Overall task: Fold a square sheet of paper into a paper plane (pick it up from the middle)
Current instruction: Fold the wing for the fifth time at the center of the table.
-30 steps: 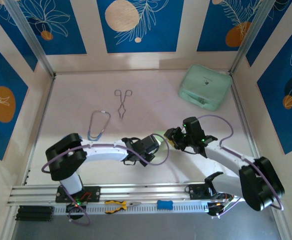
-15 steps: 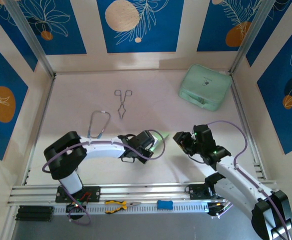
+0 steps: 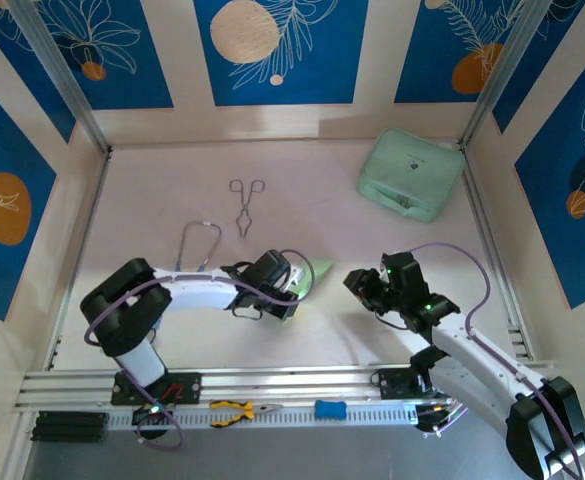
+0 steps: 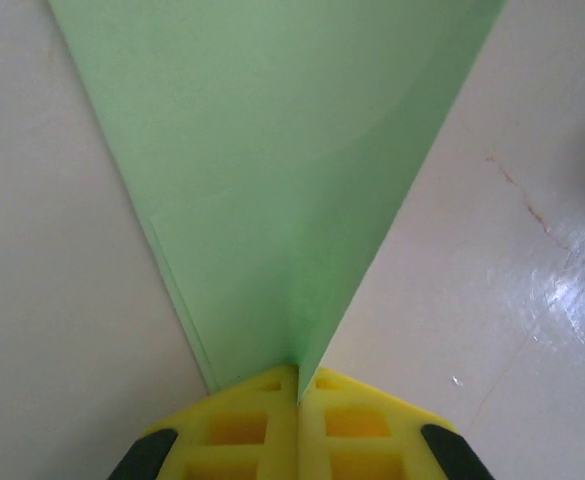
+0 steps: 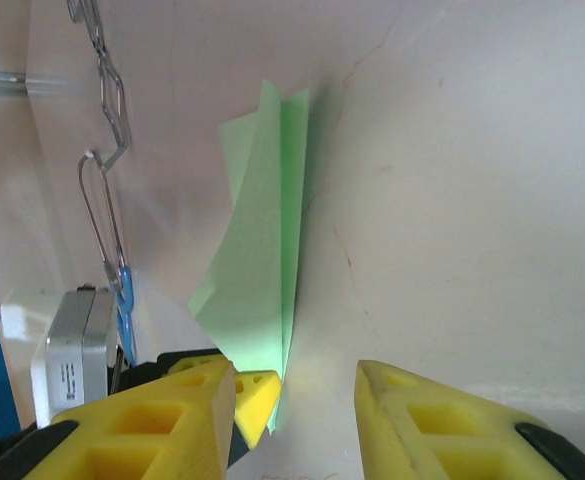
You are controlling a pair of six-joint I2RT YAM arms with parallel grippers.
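Note:
The square sheet of paper (image 4: 272,150) is light green and folded into a narrow pointed wedge, like a paper plane. My left gripper (image 4: 298,385) is shut on its pointed end, with the rest fanning away from the yellow fingers. From above, the green paper (image 3: 319,268) sticks out to the right of the left gripper (image 3: 294,285), just above the table. My right gripper (image 3: 357,285) stands open a short way to the right, apart from the paper. In the right wrist view the paper (image 5: 262,250) stands ahead of the right gripper (image 5: 294,378), whose fingers hold nothing.
A bulky mint-green case (image 3: 410,175) sits at the far right. Metal tongs (image 3: 245,205) and a U-shaped metal tool with blue ends lie left of centre. Pliers (image 3: 234,410) and a blue tool (image 3: 330,409) rest on the near rail. Patterned walls enclose the table.
My right gripper has drawn back to the right, its arm swinging toward the near edge. The left gripper has turned almost in place with the paper.

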